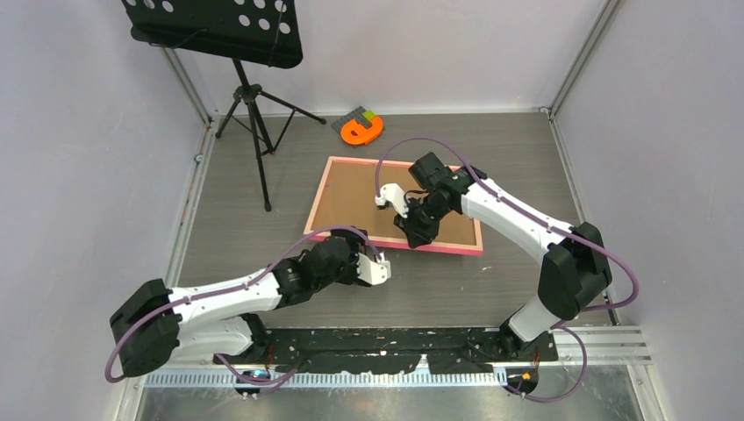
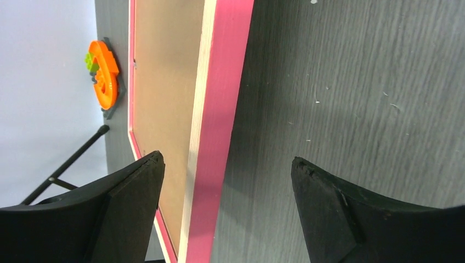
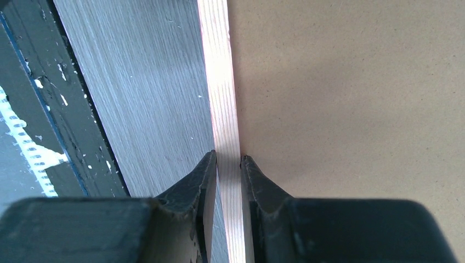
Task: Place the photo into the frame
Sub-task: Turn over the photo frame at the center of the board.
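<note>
The frame (image 1: 351,163) is tilted, with its near rail held up off the grey table, pink-edged, its inside filled by the plain brown backing board (image 1: 377,197). The photo is not visible in any view. My right gripper (image 1: 412,235) is shut on the frame's near rail; in the right wrist view its two fingers pinch the pale wood rail (image 3: 226,109) at the gripper (image 3: 228,160). My left gripper (image 1: 383,266) hangs open and empty just in front of the frame's near left part. In the left wrist view the gripper (image 2: 227,164) straddles the pink rail (image 2: 225,93) from above without touching it.
An orange tape-like object (image 1: 361,130) on a small grey plate lies beyond the frame, also seen in the left wrist view (image 2: 104,74). A black music stand (image 1: 250,105) stands at the back left. Grey walls enclose the table. A black strip (image 3: 71,109) borders the near edge.
</note>
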Available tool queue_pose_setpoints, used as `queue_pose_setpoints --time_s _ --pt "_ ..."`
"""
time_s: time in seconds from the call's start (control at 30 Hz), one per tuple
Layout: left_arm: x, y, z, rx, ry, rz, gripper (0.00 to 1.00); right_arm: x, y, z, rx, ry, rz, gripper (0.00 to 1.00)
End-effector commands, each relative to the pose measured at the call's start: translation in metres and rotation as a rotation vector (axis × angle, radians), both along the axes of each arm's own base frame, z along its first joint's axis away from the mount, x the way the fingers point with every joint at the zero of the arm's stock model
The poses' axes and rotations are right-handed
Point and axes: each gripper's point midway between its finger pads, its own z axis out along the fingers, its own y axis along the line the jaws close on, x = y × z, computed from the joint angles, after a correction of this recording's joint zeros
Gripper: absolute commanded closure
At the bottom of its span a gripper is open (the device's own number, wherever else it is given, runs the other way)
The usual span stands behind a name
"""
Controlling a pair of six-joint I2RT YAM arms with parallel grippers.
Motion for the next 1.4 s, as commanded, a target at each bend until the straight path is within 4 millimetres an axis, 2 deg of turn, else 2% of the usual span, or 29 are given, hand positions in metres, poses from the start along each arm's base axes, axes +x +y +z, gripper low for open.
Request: queue_pose_setpoints --time_s 0.0,0.47,0.7,0.77,0.87,0.93,1.0,1.13,1.17,1.37 --pt "0.016 -0.010 0.019 -0.036 -0.127 0.017 0.17 0.006 0.008 0.023 0.067 -0.003 -0.035 0.94" --pt "0.027 -0.014 0.007 0.059 -0.150 0.013 0.46 0.004 0.005 0.025 0.079 0.002 -0.044 0.94" --pt "0.031 -0.013 0.017 0.061 -0.148 0.044 0.60 0.004 0.004 0.026 0.081 0.000 -0.048 0.94" --pt "0.030 -0.015 0.017 0.068 -0.140 0.041 0.68 0.004 0.004 0.026 0.083 0.000 -0.051 0.94" --pt "0.033 -0.015 0.020 0.085 -0.132 0.059 0.88 0.005 0.003 0.029 0.089 -0.005 -0.054 0.94" --pt "0.035 -0.014 0.022 0.077 -0.139 0.072 0.98 0.004 0.002 0.031 0.094 -0.011 -0.058 0.94" --pt "0.035 -0.013 0.027 0.055 -0.144 0.083 1.00 0.005 0.001 0.034 0.095 -0.018 -0.066 0.92" --pt "0.036 -0.010 0.035 0.027 -0.142 0.116 1.00 0.007 -0.003 0.039 0.096 -0.035 -0.086 0.74" --pt "0.036 -0.009 0.037 0.022 -0.141 0.126 1.00 0.008 -0.003 0.041 0.098 -0.041 -0.091 0.59" --pt "0.037 -0.005 0.060 -0.015 -0.169 0.156 1.00 0.014 -0.009 0.066 0.114 -0.094 -0.137 0.25"
